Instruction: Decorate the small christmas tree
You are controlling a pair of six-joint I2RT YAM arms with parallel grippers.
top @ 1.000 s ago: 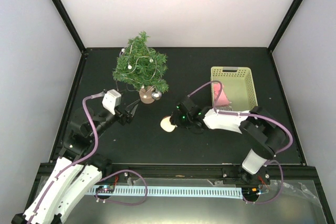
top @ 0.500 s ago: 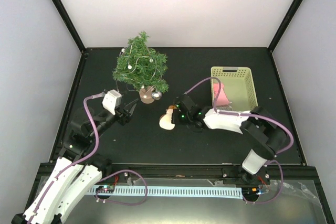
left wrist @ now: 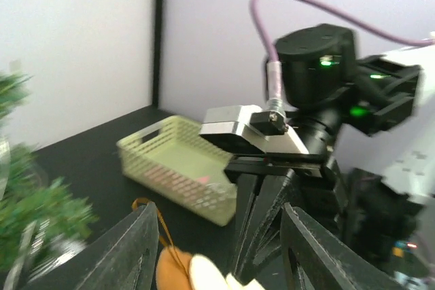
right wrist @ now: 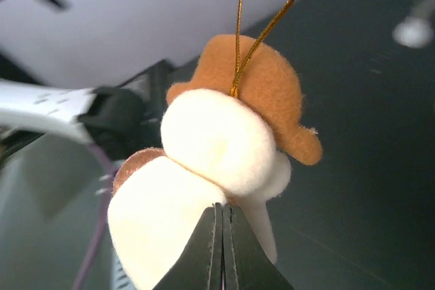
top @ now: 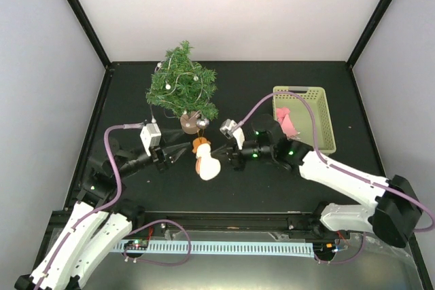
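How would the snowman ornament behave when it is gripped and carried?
Probably soft and squashy: the fuzzy snowman ornament looks like plush, pinched in the right gripper. Likely light and not fragile, being stuffed fabric. Its thin gold loop seems floppy, so it may sag or swing.

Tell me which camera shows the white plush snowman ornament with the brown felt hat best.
Right wrist view: the snowman fills the frame, pinched in the right hand, with its gold hanging cord sharp. The top view shows it small; the left wrist view catches only its hat, loop and part of its head at the bottom.
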